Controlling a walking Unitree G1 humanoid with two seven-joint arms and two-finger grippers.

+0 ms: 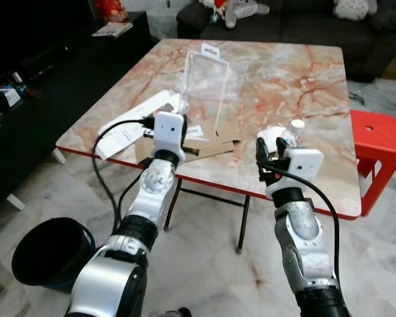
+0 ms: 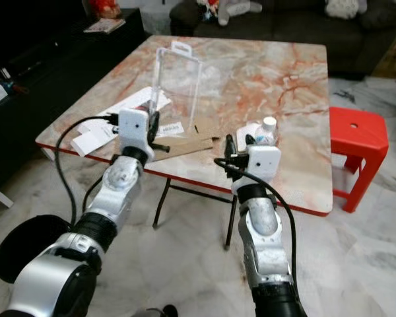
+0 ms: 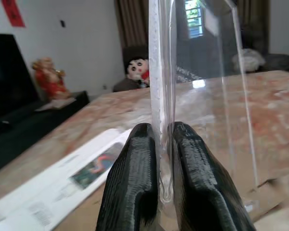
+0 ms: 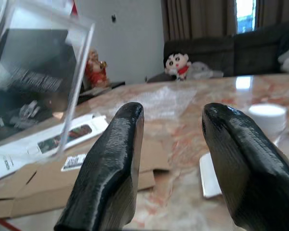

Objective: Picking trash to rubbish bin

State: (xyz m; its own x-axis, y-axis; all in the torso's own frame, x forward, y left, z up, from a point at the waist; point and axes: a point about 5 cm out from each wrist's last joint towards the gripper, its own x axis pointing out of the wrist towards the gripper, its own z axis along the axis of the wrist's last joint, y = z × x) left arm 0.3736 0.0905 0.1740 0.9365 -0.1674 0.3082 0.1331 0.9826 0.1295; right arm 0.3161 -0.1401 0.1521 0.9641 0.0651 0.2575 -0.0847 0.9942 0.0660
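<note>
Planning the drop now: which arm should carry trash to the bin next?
Left. Its claw is already shut on the clear plastic package, and the black bin sits on the floor on that side. The right claw is open, holding nothing.

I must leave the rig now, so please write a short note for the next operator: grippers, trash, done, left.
Left gripper: shut on the clear plastic package, held upright over the table.
Right gripper: open, at the table's near edge, close to the plastic bottle.
Flat cardboard and paper leaflets lie on the table.
Rubbish bin: on the floor, left.
Done: package gripped.
Left: bin everything.
</note>
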